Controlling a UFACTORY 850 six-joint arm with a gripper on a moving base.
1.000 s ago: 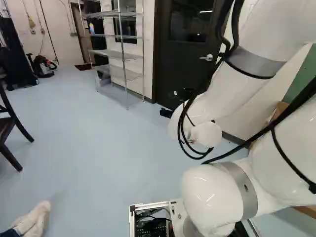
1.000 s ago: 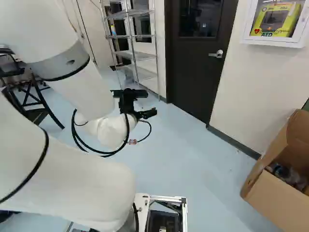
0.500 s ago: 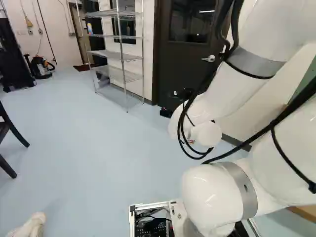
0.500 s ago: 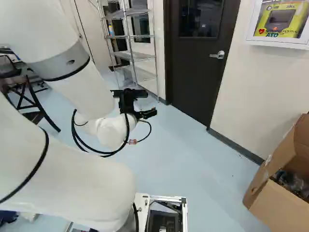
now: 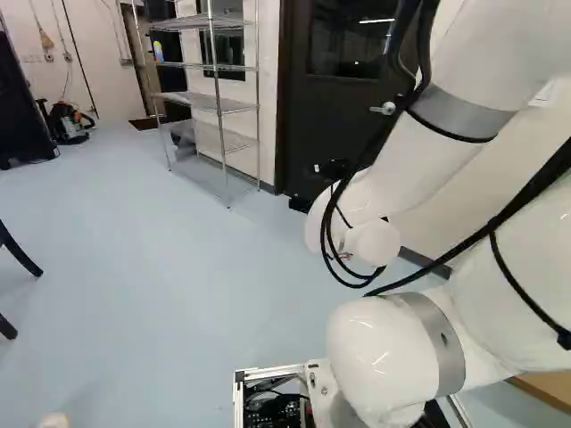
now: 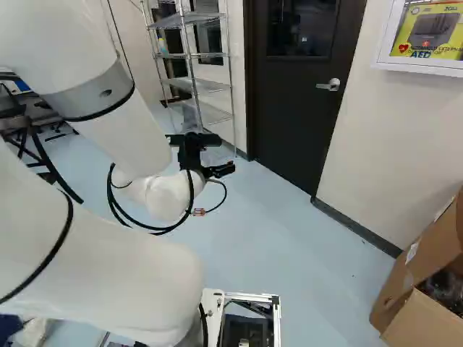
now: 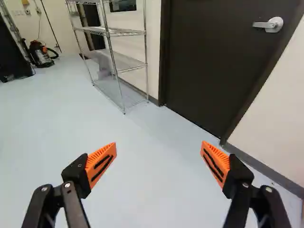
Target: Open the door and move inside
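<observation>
base (image 6: 253, 298): moved, driven nearer to the door (image 6: 293, 116), which is shown larger in both base views; the way to the handle (image 7: 269, 24) is thereby shortened.
arm (image 6: 108, 137): held in the same pose against its lowest joint; only the base is shifted.
door: closed in its frame, ahead of the base, right of the middle in the right base view.
handle: untouched, well apart from the gripper (image 7: 159, 144), which is seen with its two fingers spread wide and nothing between them.
step: approach, as judged; the handle has yet to be reached, and the task is barely begun.
next: the gripper probably needs to be raised and lined up with the handle before it is pressed; the carton (image 6: 423, 318) could be brushed if too wide a line is taken.
door count: one, with one handle and one window (image 6: 300, 29).
gripper count: one, with two orange pads (image 7: 97, 156).
other counts: one rack (image 7: 124, 33), one wall cabinet (image 6: 427, 43), one carton, one vacuum (image 7: 40, 52).
</observation>
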